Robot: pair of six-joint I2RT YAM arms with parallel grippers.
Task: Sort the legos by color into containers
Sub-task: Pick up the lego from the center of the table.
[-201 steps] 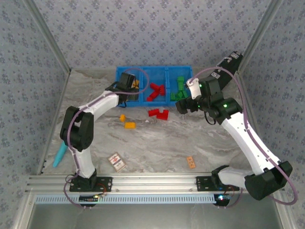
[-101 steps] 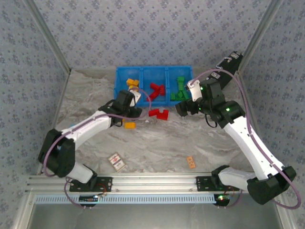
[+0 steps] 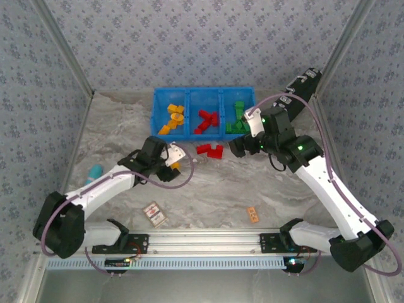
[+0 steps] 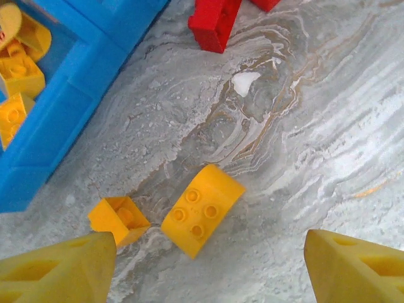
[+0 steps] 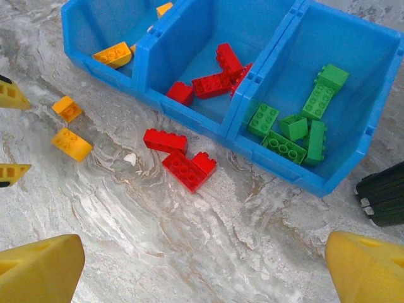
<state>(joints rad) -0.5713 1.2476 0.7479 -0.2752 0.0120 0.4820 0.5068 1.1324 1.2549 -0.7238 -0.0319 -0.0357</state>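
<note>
Left claw (image 4: 208, 252) is released, nothing betw. its tips. We note an orange-yellow brick (image 4: 202, 211) on the bench (image 4: 303, 145) just ahead, approx. centred; its long axis runs diagonal, lower-left to upper-right. A smaller orange-yellow brick (image 4: 118, 218) sits beside it, twd. the left tip. Right claw (image 5: 205, 271) is released and empty; the red bricks (image 5: 188, 169) lie nearer that arm.
</note>
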